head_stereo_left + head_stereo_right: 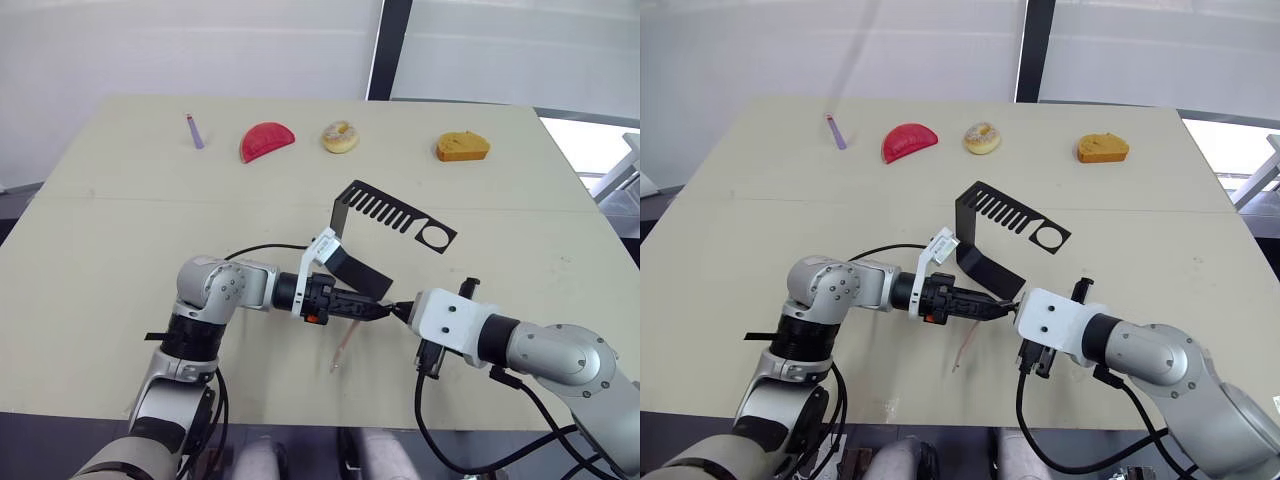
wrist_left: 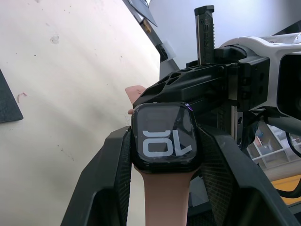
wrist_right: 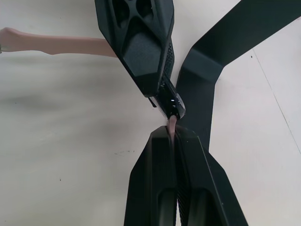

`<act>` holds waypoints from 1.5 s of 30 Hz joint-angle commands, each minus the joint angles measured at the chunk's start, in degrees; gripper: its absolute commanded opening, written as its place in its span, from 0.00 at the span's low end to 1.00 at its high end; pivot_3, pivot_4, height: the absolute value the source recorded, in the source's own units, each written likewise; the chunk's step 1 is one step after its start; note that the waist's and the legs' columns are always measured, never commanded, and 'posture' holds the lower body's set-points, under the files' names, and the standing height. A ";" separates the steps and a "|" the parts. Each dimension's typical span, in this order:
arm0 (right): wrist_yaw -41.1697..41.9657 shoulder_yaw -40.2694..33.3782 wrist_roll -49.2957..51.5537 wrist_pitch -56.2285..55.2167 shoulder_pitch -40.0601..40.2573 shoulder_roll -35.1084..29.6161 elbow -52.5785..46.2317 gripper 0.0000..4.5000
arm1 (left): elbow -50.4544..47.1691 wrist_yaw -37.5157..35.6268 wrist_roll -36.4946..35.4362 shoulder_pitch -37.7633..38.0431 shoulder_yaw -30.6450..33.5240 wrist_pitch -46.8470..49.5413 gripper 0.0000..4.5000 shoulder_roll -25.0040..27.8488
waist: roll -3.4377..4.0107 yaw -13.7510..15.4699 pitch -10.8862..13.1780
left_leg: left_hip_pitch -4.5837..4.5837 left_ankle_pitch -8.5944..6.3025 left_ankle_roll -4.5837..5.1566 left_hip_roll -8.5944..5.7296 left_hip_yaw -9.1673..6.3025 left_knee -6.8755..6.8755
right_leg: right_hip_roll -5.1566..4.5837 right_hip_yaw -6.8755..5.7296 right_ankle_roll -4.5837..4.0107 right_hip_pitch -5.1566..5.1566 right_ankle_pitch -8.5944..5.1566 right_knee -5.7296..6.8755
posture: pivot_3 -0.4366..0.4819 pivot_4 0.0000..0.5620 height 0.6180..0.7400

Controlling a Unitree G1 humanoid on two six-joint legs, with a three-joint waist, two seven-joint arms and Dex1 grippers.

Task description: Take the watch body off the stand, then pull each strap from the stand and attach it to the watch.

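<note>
Holding the watch body [image 2: 163, 137], one strap [image 2: 162, 197] already fitted, left gripper [image 2: 164, 150] clamps it while right gripper [image 3: 175, 136] pinches the second strap [image 3: 172, 125] at its edge

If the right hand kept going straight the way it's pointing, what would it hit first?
Most likely the watch body held in the left hand, directly ahead; the right hand already pinches a strap at it.

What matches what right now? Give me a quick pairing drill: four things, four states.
Things:
1. watch body
2. stand
3. second strap
4. doughnut

States:
A. far table edge, untouched
B. pinched in right pincer
C. clamped in left pincer, one strap on
D. comb arm bare

Pairs: 1-C, 2-D, 3-B, 4-A
</note>
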 commanded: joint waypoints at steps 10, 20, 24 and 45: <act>1.24 -2.16 2.09 -2.09 -2.07 -0.62 -5.00 0.00 | -2.41 -1.60 -2.47 -0.69 -2.53 -1.47 0.36 -1.40 | 0.00 -0.01 0.00 | -0.01 0.00 0.00 0.00 0.00 0.00 | 0.00 0.00 0.00 0.00 0.00 0.00 | 0.48 0.27 0.98; 3.39 -9.54 9.56 -6.15 0.55 -3.08 -5.00 0.53 | -3.56 -4.18 -1.23 -0.18 -4.59 -5.74 0.36 1.75 | 0.00 0.02 0.00 | -0.04 0.00 0.00 0.00 -0.01 -0.01 | 0.00 -0.01 0.00 -0.01 0.00 -0.01 | 0.48 0.27 0.98; 4.77 -21.49 22.86 -5.18 4.99 -3.58 -5.00 0.98 | -5.88 -9.20 0.75 1.41 -7.47 -12.99 0.36 6.70 | 0.00 -0.07 0.01 | -0.02 0.00 -0.01 0.02 -0.01 -0.03 | 0.01 0.00 -0.01 -0.01 0.00 -0.01 | 0.48 0.27 0.98; 1.90 -44.88 58.81 -0.78 21.36 -7.34 -4.29 0.99 | -5.79 -27.69 23.29 12.32 -7.19 -82.22 0.36 19.96 | 0.00 0.16 0.01 | -0.08 -0.04 0.07 0.05 -0.03 -0.09 | 0.00 0.02 0.03 0.04 0.01 -0.16 | 0.48 0.27 0.98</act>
